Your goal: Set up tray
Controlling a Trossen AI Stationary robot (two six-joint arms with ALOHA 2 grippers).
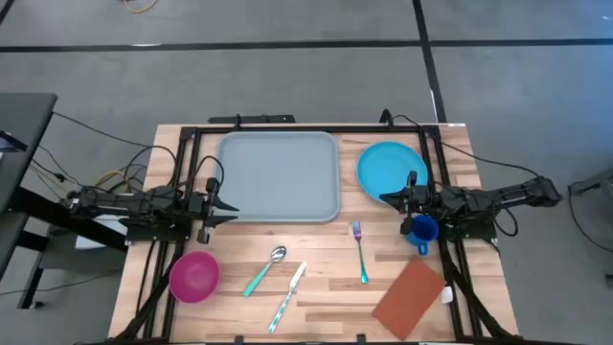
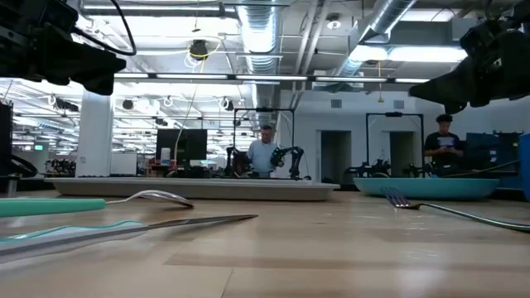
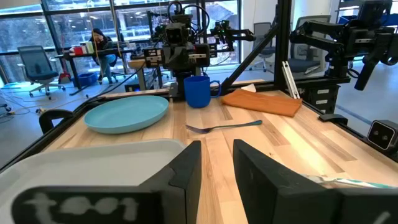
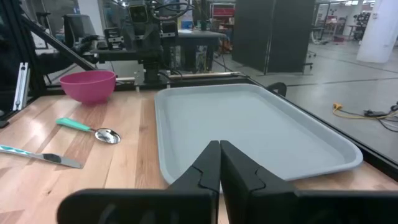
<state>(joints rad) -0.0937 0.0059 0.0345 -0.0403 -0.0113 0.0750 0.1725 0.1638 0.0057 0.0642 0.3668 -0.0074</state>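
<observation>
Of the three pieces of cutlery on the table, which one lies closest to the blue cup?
The fork. It lies just left of the blue cup, near the plate, while the spoon and the knife lie farther left, toward the pink bowl.

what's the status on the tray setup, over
Left claw open at tray's left edge, holding nothing. Right claw shut, empty, beside plate. Tray bare. Nothing in the way.

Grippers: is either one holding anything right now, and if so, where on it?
Nothing is held. The left gripper is open beside the tray; the right gripper is shut on nothing.
</observation>
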